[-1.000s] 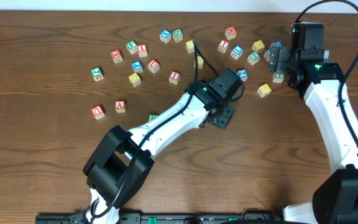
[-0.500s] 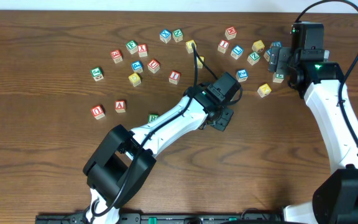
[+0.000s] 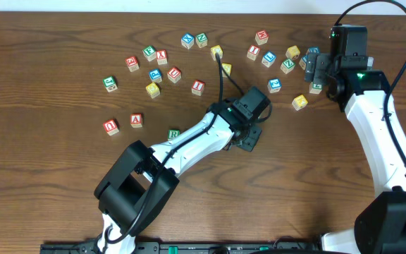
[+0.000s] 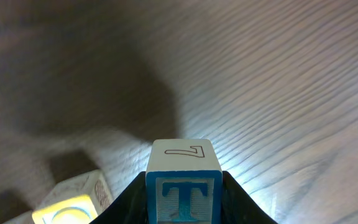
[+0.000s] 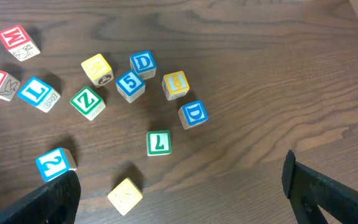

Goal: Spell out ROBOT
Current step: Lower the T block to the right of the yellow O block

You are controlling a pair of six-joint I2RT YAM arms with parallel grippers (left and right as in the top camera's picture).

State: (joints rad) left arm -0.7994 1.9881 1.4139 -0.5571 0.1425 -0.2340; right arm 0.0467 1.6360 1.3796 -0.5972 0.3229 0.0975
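Note:
My left gripper (image 3: 249, 135) is shut on the blue T cube (image 4: 183, 190), held low over the wood table; in the overhead view the cube is hidden under the gripper. A yellow-faced cube (image 4: 73, 204) lies just left of it. The green R cube (image 3: 174, 133) lies beside the left arm. Another plain yellow cube (image 5: 125, 194) lies on the table to the near left of my open, empty right gripper (image 5: 182, 199); the cube also shows in the overhead view (image 3: 299, 101). I cannot pick out a green B.
Several other letter cubes are scattered across the far half of the table: red A (image 3: 137, 120) and U (image 3: 111, 126) at left, a cluster with blue D (image 5: 193, 114), yellow B (image 5: 176, 84) and green Z (image 5: 86, 101) under the right arm.
My left gripper has shifted slightly toward the near left with the T cube in it. The right arm has not moved.

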